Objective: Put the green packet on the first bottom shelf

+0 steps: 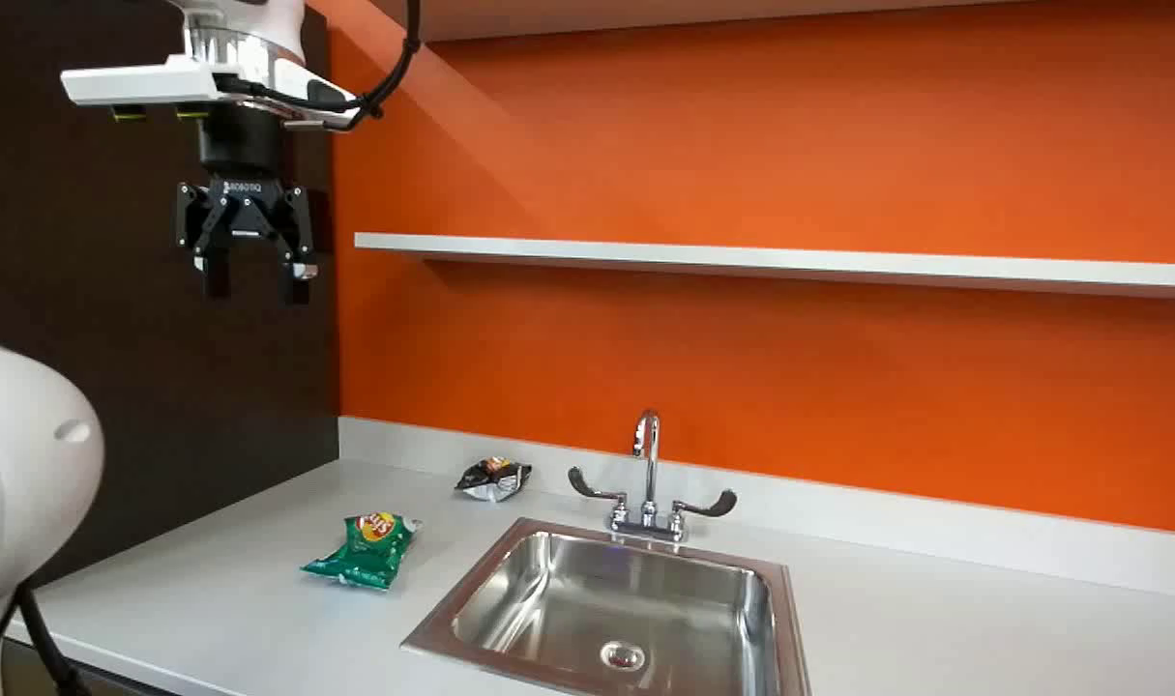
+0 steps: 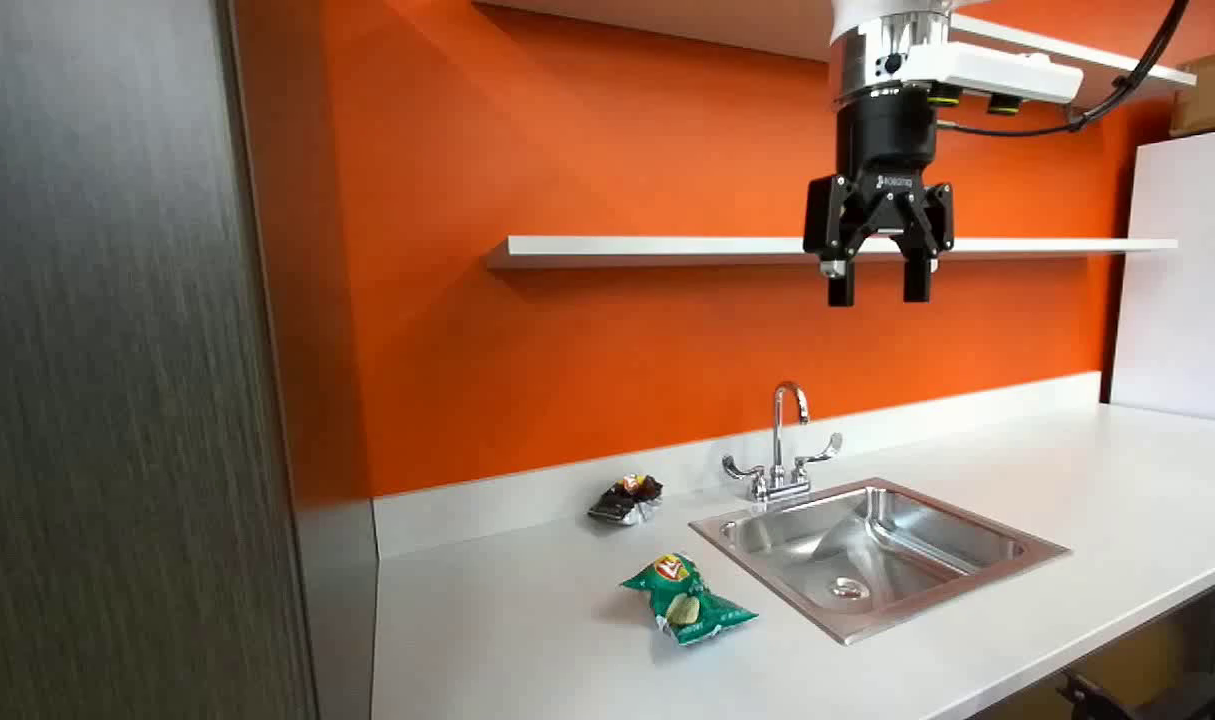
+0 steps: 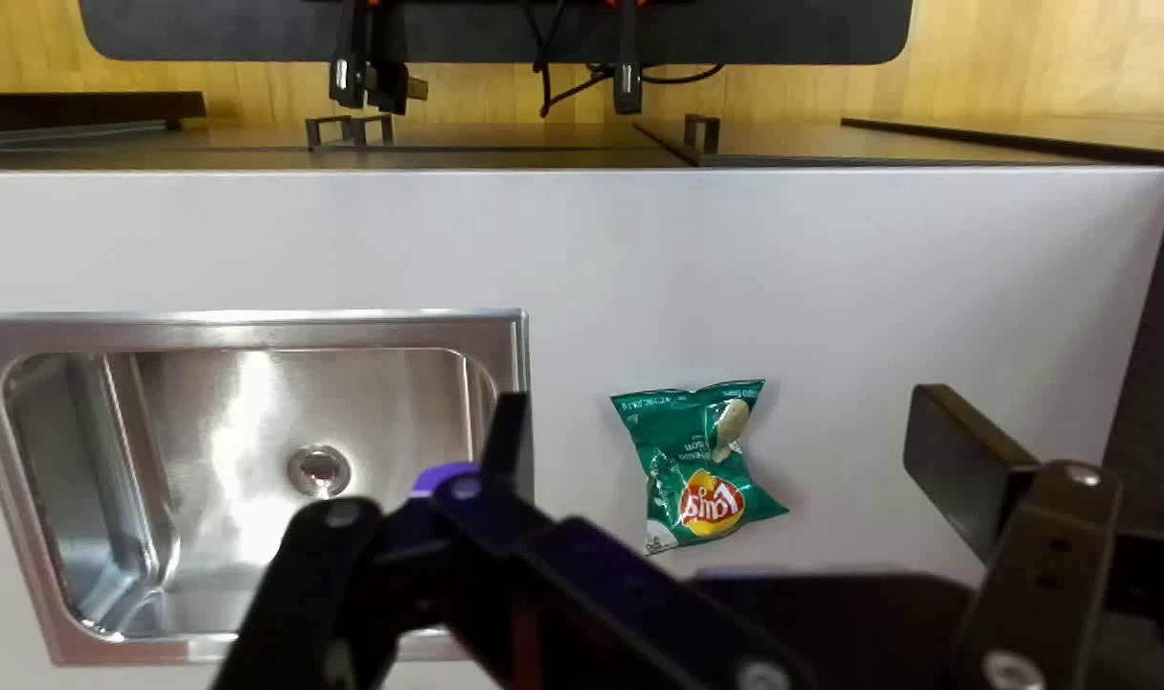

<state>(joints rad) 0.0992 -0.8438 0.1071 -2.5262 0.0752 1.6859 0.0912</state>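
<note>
On the pale counter (image 2: pixel 487 650), near the steel sink (image 3: pixel 380 412) but not touching it, a green chip packet (image 3: pixel 701 465) lies flat, its printed side up. It looks puffy and creased, so it should be very light and soft, with a slick skin and, presumably, brittle contents that a hard squeeze could crush. The likeliest good hold is across its waist, side to side, pressing gently; a pinch on a crimped end might slip or let it swing. Farther back, close to the orange wall (image 1: pixel 887 387), sits a dark and silver packet (image 1: pixel 493 479), well apart from the green one. High above the counter hangs the tool (image 1: pixel 256 283), its fingers (image 2: pixel 917 284) spread with nothing between them; in the wrist view they appear on either side of the green packet, far below. Along the wall runs a long white shelf (image 1: pixel 742 258), probably the goal.
</note>
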